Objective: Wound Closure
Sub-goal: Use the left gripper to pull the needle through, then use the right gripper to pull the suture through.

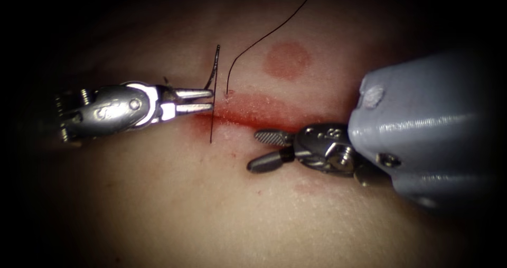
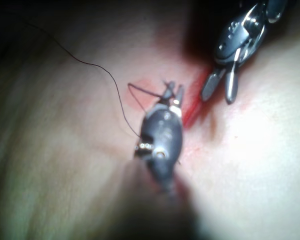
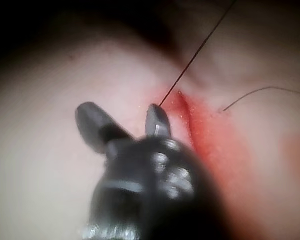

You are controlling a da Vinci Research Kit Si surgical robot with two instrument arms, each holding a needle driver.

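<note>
The left arm's tool [image 1: 211,101] is seen at the left end of the cut [image 1: 253,117] in the endoscope view, its jaws drawn nearly together on the curved needle [image 1: 213,72]. The needle is held low along its curve, and its upper part rises above the jaws, clear of the tissue [image 1: 158,204]; whether its lower end enters the tissue cannot be told. A dark line [image 1: 212,128] runs straight down from the jaws across the cut; whether it is needle or thread cannot be told. Just right of the needle, the thread [image 1: 264,35] leaves the tissue at the cut's upper edge and arcs up and to the right. Red fluid [image 1: 248,109] lies along the cut, and a round reddish mark [image 1: 286,59] lies above it. Further right, the right arm's tool [image 1: 262,150] lies just below the cut with its jaws spread apart, holding nothing. In the right wrist view, the thread [image 3: 195,55] is seen passing close by one jaw.
</note>
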